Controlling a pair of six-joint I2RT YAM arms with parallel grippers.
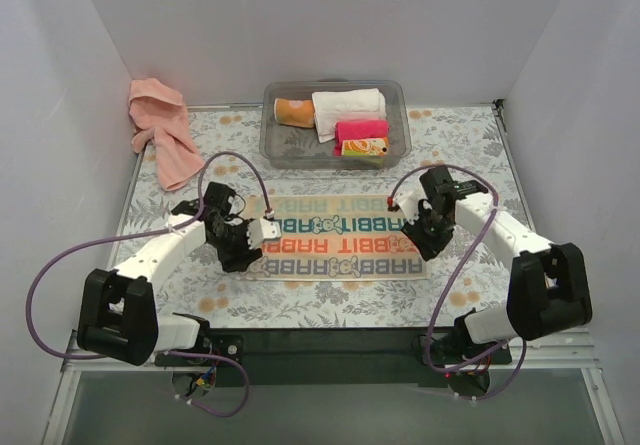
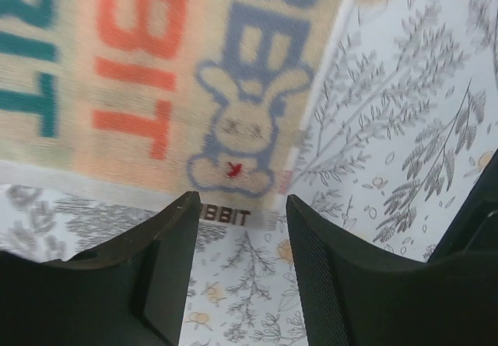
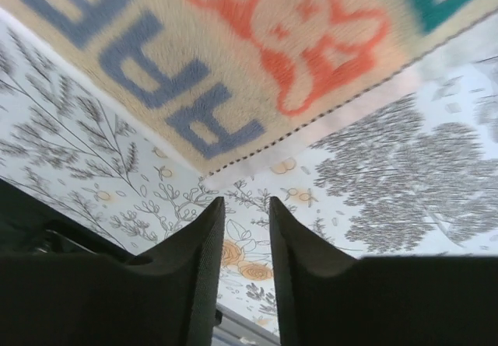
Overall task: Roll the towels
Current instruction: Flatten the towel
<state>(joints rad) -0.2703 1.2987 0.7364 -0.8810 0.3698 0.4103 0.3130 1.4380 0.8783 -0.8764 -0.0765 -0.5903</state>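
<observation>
Top view, progress: The rabbit-print towel (image 1: 335,237) lies spread flat on the table, with no roll started. The salmon-pink towel (image 1: 160,130) sits crumpled well beyond its far-left corner. A clear bin (image 1: 275,145) of rolled cloths stands just past its far edge.
Top view, arms: The left gripper (image 1: 240,250) is at the rabbit-print towel's left end, the right gripper (image 1: 420,233) at its right end.
Left wrist: The jaws stand moderately apart and hold nothing. The towel's corner lies just ahead of the fingers (image 2: 175,237).
Right wrist: The jaws are a narrow gap apart and empty. The towel's hem lies just beyond the tips.
Remaining: By the look of it, both towels need rolling.
</observation>
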